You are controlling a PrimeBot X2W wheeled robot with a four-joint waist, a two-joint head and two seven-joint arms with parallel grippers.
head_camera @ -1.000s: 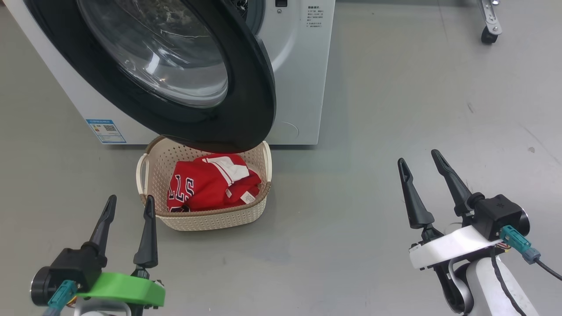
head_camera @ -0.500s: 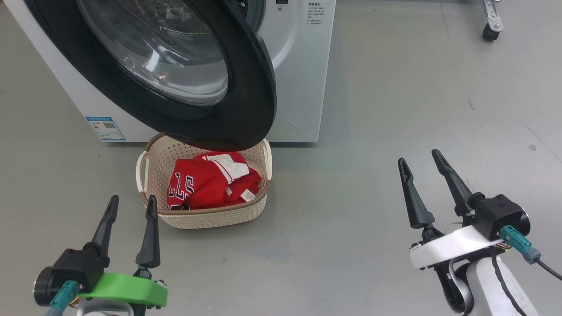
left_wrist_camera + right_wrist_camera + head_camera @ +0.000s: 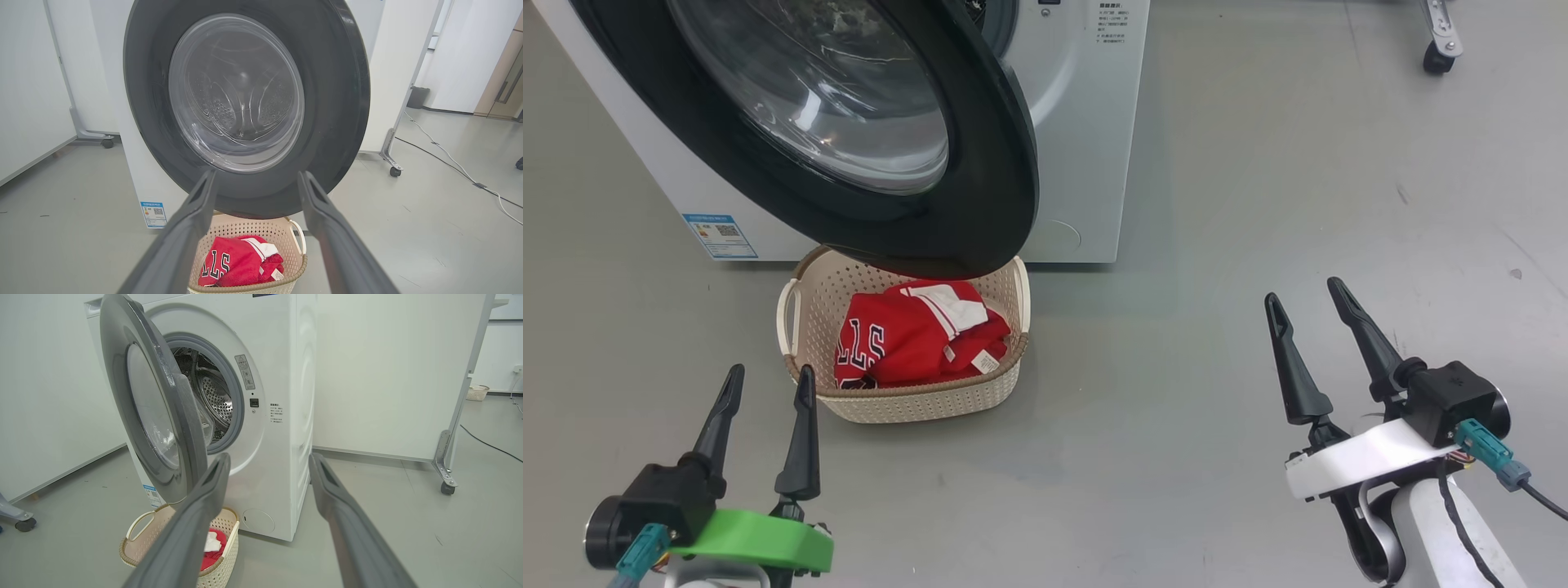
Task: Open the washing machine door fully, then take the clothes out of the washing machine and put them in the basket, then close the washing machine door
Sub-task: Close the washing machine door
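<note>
Nearest, the left gripper (image 3: 772, 370) sits low at the near left and the right gripper (image 3: 1302, 291) at the near right, both over bare grey floor (image 3: 1176, 425). Each has its fingers spread wide and carries nothing.

Just beyond the left gripper, the basket (image 3: 915, 406) stands on the floor at the foot of the washing machine (image 3: 1086, 122). The clothes (image 3: 907, 343) lie inside it in a crumpled red heap with white trim and black lettering. They are soft and limp and sit mostly below the rim, so I judge the unloading done.

Over the far part of the basket hangs the washing machine door (image 3: 992, 188), standing open toward the robot with its hinge on the left and its free edge on the right. In the right wrist view its lower rim appears to pass just above the basket's rim.

Farther back, the steel drum (image 3: 216, 396) shows through the opening, with no red in the part that can be seen.

What is left, I judge, is closing the door. It is rigid and probably fairly heavy, and its glossy black rim looks slippery to pinch. A flat push on the rim near the free right edge, well away from the hinge and off the bulging glass, should swing it most easily. The latch will likely need a firm last press.
</note>
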